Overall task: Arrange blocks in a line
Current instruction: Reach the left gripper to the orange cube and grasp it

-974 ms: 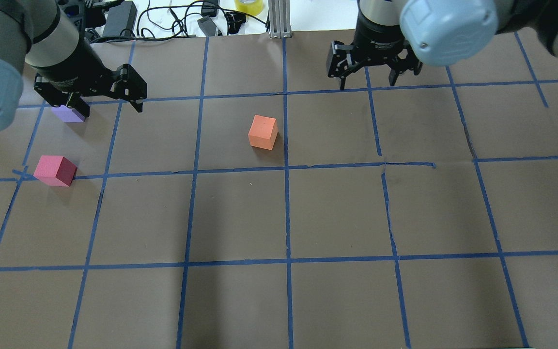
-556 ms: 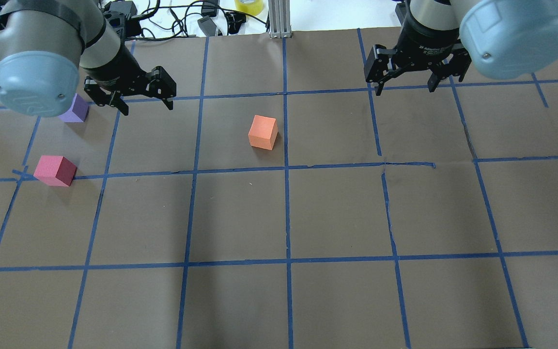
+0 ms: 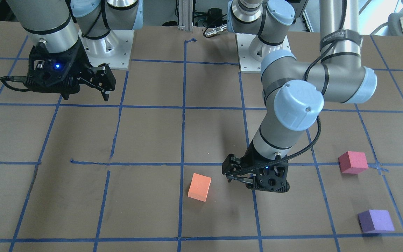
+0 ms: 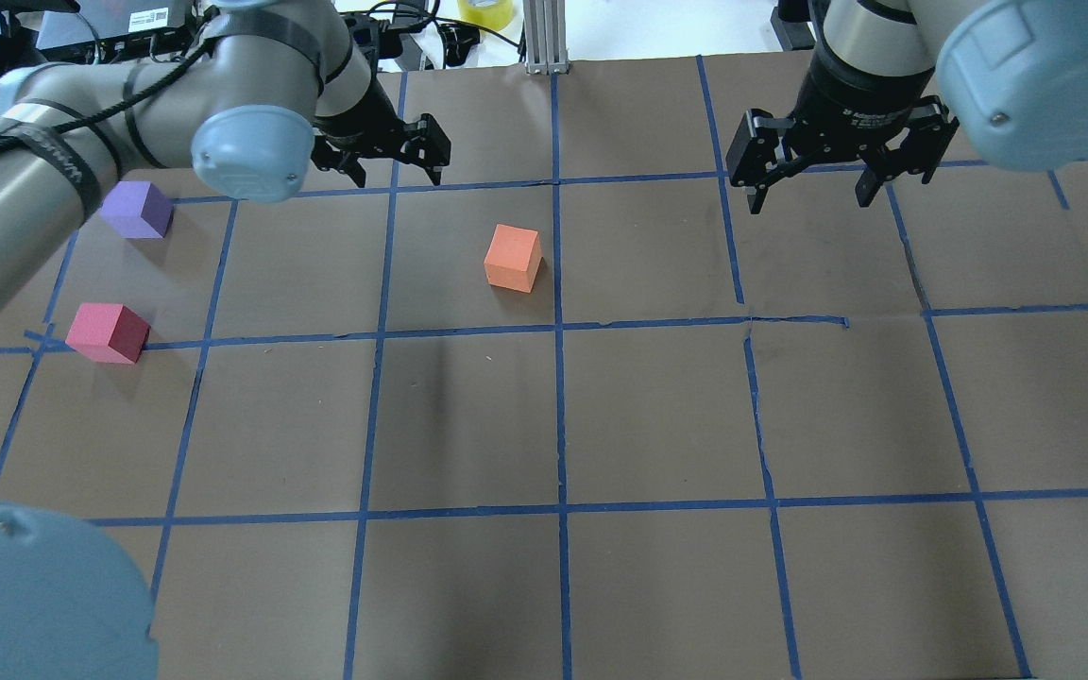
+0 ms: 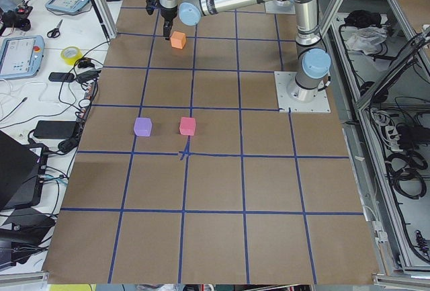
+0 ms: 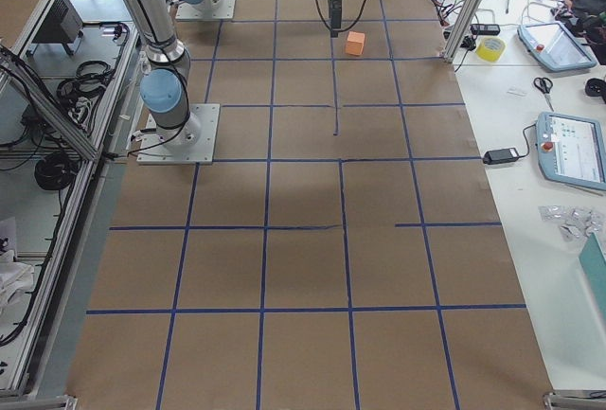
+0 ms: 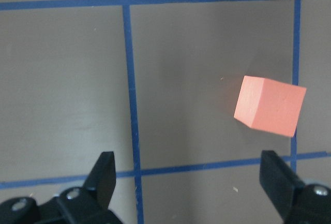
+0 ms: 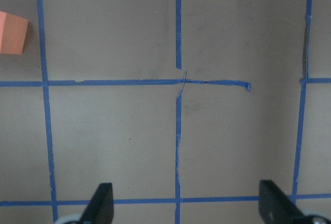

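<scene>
Three foam blocks lie apart on the brown table. The orange block (image 4: 513, 257) (image 3: 199, 187) is near the middle. The purple block (image 4: 136, 209) (image 3: 375, 221) and the pinkish-red block (image 4: 108, 331) (image 3: 353, 162) are at the left. My left gripper (image 4: 395, 175) is open and empty, hovering behind and left of the orange block; the left wrist view shows that block (image 7: 270, 105) ahead of the right finger (image 7: 276, 177). My right gripper (image 4: 810, 198) is open and empty over bare table at the far right; its wrist view shows the orange block's edge (image 8: 11, 32).
Blue tape lines (image 4: 558, 416) divide the table into squares. Cables, a yellow tape roll (image 4: 485, 11) and a metal post (image 4: 544, 38) sit beyond the far edge. The arm bases (image 3: 107, 49) stand on the robot's side.
My left gripper has moved right, from over the purple block to behind the orange block, still open. My right gripper has shifted right. The blocks have not moved.
</scene>
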`<state>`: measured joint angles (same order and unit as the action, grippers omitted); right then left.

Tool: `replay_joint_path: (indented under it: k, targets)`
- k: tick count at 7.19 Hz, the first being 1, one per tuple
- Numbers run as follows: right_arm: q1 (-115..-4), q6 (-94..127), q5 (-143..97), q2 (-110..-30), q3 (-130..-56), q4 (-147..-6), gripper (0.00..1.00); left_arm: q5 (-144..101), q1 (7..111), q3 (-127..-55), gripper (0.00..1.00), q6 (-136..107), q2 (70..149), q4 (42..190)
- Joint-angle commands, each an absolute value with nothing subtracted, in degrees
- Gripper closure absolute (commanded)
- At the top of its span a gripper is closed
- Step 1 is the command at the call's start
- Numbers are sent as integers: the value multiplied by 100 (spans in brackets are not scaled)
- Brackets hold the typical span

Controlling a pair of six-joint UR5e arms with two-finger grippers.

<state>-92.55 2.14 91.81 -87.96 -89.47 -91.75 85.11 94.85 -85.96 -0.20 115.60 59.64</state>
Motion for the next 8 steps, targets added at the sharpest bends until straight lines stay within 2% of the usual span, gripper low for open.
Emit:
replay_joint_path:
  k: [1,4,8]
  targets:
    - [-9246,1,9202,-9069,-9297,-9140,0,8525,9825,-8570,0,-140,12258,5399]
    - [-9229,9,9132,-9193,-9413,-9158,0,8438,10159,-8481,0,-606,12585,5141]
    - [-9229,0,9123,-9193,-9457,-9386,0,8060,10318,-8499,0,-835,12543,5835]
